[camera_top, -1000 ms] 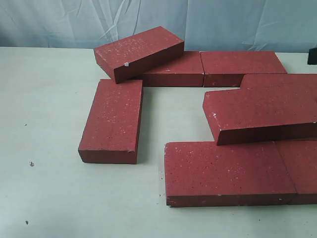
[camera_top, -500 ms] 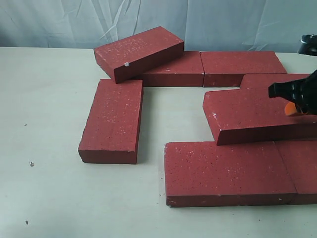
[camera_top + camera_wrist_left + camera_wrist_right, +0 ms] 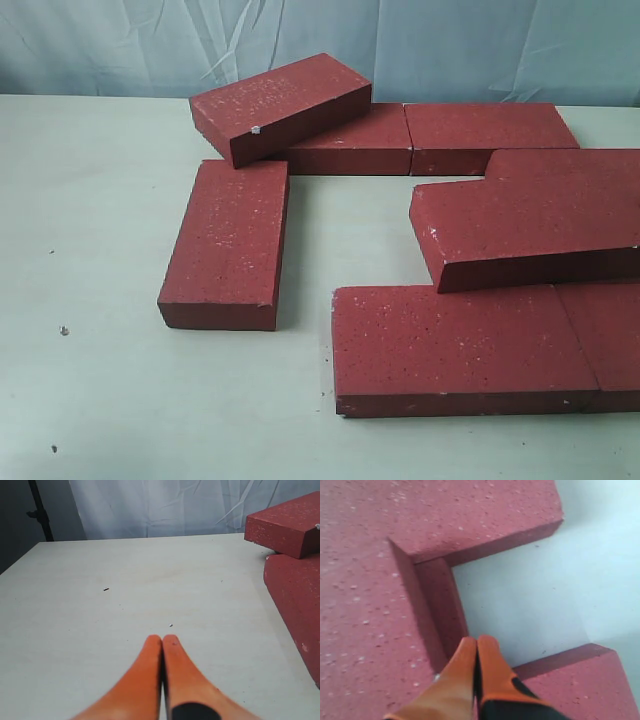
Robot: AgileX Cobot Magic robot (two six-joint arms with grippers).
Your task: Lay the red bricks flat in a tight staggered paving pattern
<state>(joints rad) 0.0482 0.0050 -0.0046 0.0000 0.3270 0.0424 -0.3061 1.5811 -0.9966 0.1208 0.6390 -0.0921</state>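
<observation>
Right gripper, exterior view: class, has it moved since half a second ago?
Yes. The right gripper then hung over the right end of the tilted brick; now it is out of that view, evidently withdrawn past the right edge.

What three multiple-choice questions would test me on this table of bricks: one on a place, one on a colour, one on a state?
1. Where does the chipped brick lie?
A. Flat and alone at the front
B. Tilted on top of a back-row brick
C. Standing upright on its end

2. What colour are the left gripper's fingers?
A. Blue
B. Orange
C. Green

3. How do that gripper's jaws stand?
A. Wide open
B. Shut on a brick
C. Shut, holding nothing

Answers:
1 B: its far end rides up on the back-row brick.
2 B: both fingers show orange in the left wrist view.
3 C: the tips meet with nothing between them.
</observation>
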